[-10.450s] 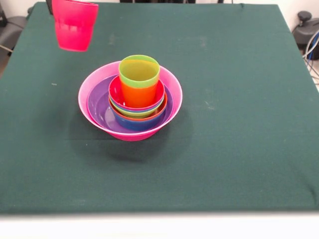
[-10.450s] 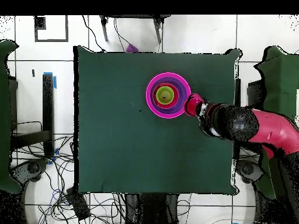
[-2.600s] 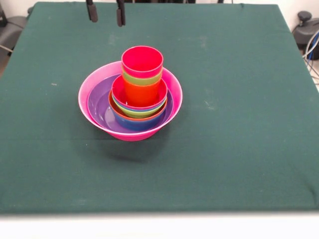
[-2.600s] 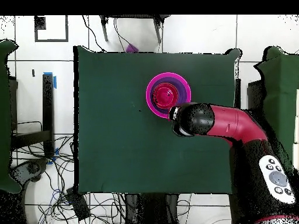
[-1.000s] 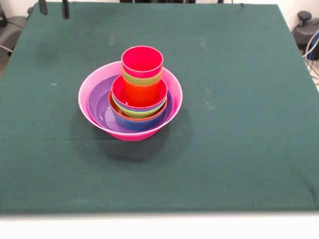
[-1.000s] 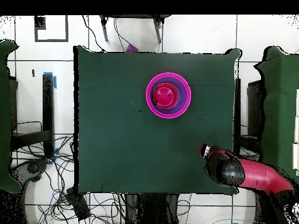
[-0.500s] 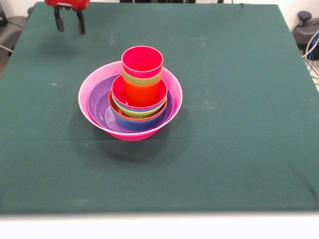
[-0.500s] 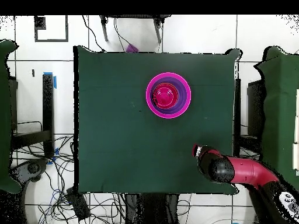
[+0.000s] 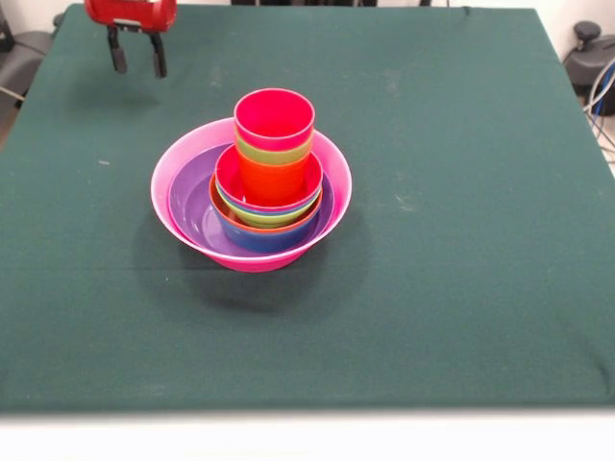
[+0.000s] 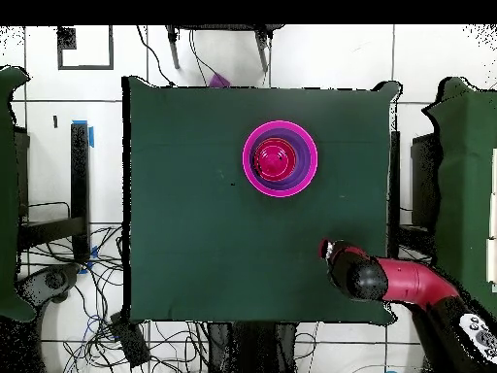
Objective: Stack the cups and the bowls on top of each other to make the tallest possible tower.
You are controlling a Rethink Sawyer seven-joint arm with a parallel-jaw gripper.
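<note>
On the green tabletop the tower stands just left of centre in the front view; you see the pink bowl as its base, the purple bowl inside it, then a nest of smaller bowls whose rims show dark blue, orange, lime and red-pink; the light blue one, if it is there, is too hidden to pick out. Three cups rise from the middle: the orange cup lowest, the green cup showing only as a band, the red cup on top, all upright and nested.

Your gripper hangs at the far left corner in the front view, well apart from the tower; its jaws are spread and hold nothing. From overhead the arm lies near the tabletop's lower right corner, with the tower well apart from it, above centre.

By the look of it, the stacking is done or all but done: no loose cup or bowl lies anywhere on the tabletop in either view, so nothing remains for you to add. What is left, at most, is to keep the arm clear of the stack; as a nested pile it is short for a "tallest" tower, but no spare piece is on hand to raise it.
</note>
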